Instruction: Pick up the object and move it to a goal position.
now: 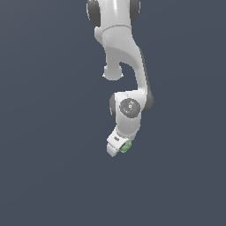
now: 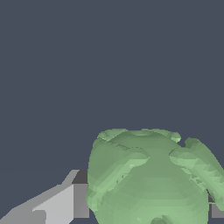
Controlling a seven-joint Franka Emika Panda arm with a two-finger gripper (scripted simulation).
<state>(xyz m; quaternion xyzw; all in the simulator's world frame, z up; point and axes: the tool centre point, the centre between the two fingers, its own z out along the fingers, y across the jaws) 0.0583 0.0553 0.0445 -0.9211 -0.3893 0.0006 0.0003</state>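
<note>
The pick-up part of the task looks done, as far as these 2 views can show. In the exterior view the white arm point(image 1: 126, 66) reaches down with its wrist tilted, and the gripper point(image 1: 119, 148) at its tip has a small light-green object point(image 1: 126, 147) lodged at its end, toward the exterior view's right side of the fingers. The wrist view agrees: the lumpy green object point(image 2: 151, 179) fills the near field, with 1 grey finger point(image 2: 65, 203) pressed up against its flank and a sliver of the other finger point(image 2: 217, 211) visible at its far side. So the jaws stand closed around the object, parted only by its width.

Whether the object is already lifted clear is harder to say; the background is a flat dark blue in both views, with no shadow or edge to show a surface beneath.

What is left, by my judgement, is the carry to the goal position. No goal marker shows in either view, so how far away that position lies cannot be told
</note>
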